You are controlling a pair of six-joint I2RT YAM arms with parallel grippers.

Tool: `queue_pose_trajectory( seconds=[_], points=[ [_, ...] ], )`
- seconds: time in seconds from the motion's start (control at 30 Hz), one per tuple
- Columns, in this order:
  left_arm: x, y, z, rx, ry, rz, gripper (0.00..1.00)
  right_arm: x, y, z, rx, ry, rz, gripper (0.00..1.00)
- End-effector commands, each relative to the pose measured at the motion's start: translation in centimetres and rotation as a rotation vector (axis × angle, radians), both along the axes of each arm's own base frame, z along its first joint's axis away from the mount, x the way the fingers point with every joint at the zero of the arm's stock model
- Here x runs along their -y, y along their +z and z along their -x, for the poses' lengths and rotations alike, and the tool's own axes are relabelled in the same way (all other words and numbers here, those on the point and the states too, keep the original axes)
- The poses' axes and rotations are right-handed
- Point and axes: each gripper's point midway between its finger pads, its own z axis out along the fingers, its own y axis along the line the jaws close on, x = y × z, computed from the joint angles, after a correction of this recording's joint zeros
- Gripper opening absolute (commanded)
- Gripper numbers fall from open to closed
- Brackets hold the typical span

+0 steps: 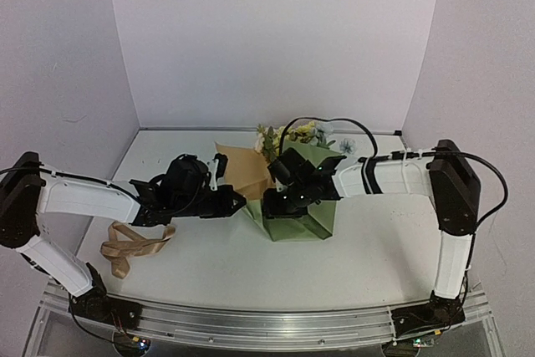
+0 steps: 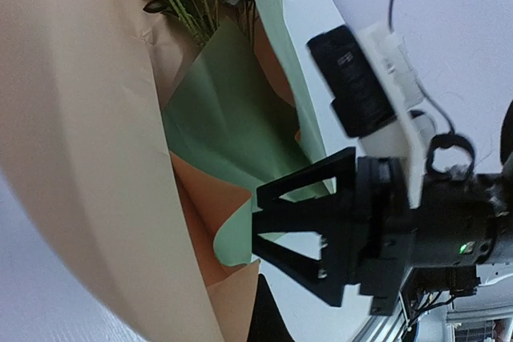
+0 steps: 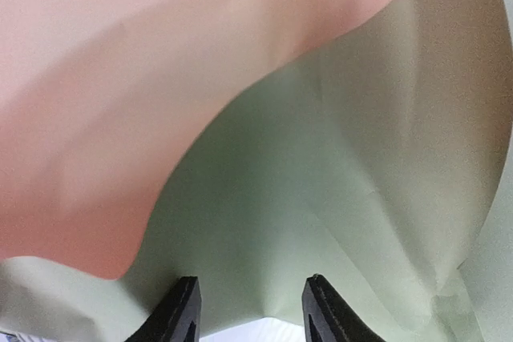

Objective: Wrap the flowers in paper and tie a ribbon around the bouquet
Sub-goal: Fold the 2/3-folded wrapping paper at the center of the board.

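The paper (image 1: 303,216) lies at mid-table with its olive-green face up, and its left part is folded up so that the tan face (image 1: 244,170) shows. The flowers (image 1: 294,134), yellow and pale blue, stick out at the far end of the paper. In the left wrist view their stems (image 2: 186,7) run down into the fold. My left gripper (image 1: 237,202) is shut on the paper's tan edge (image 2: 228,298). My right gripper (image 1: 277,204) stands open, with the green paper's near edge (image 3: 248,334) between its fingers (image 3: 183,310). The ribbon (image 1: 134,245) lies looped on the table at the left, apart from both grippers.
White walls close in the table at the back and on both sides. A black cable (image 1: 334,123) arches over the flowers from the right arm. A metal rail (image 1: 267,323) runs along the near edge.
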Motion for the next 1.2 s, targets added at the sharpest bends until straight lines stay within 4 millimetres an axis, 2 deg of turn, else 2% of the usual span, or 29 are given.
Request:
queue_pose_trajectory(
  seconds=[0.0, 0.13, 0.23, 0.33, 0.43, 0.53, 0.67, 0.83, 0.93, 1.1, 1.17],
  points=[
    [2.0, 1.6, -0.3, 0.052, -0.08, 0.005, 0.0, 0.4, 4.8, -1.4, 0.027, -0.046, -0.176, 0.46],
    [2.0, 1.2, -0.7, 0.041, -0.067, -0.017, 0.0, 0.9, 8.1, -0.9, 0.064, 0.008, -0.225, 0.5],
    [2.0, 0.6, -0.9, 0.025, -0.051, -0.032, 0.0, 1.9, 9.8, 0.1, 0.079, 0.02, -0.246, 0.54],
    [2.1, 0.3, -1.0, 0.015, -0.046, -0.035, 0.0, 4.0, 11.1, 0.8, 0.118, -0.011, -0.245, 0.57],
    [2.2, 0.3, -1.1, 0.014, -0.049, -0.034, 0.0, 7.7, 11.7, 0.7, 0.159, -0.099, -0.226, 0.59],
    [2.6, 0.3, -1.1, 0.016, -0.061, -0.036, 0.0, 11.6, 10.7, -0.5, 0.154, -0.192, -0.204, 0.57],
    [3.0, 0.7, -1.3, 0.024, -0.072, -0.038, 0.0, 14.2, 8.9, -2.3, 0.158, -0.258, -0.155, 0.55],
    [3.6, 1.3, -1.4, 0.042, -0.097, -0.036, 0.0, 14.3, 6.2, -5.2, 0.13, -0.288, -0.116, 0.48],
    [4.4, 2.2, -1.4, 0.065, -0.136, -0.028, 0.0, 13.5, 4.3, -6.5, 0.11, -0.285, -0.1, 0.46],
    [7.7, 3.8, -1.5, 0.11, -0.267, -0.008, 0.0, 12.1, 1.1, -6.9, 0.046, -0.279, -0.12, 0.43],
    [9.4, 3.4, -1.3, 0.108, -0.326, -0.018, 0.0, 12.2, 0.4, -6.8, 0.036, -0.293, -0.124, 0.43]
  ],
)
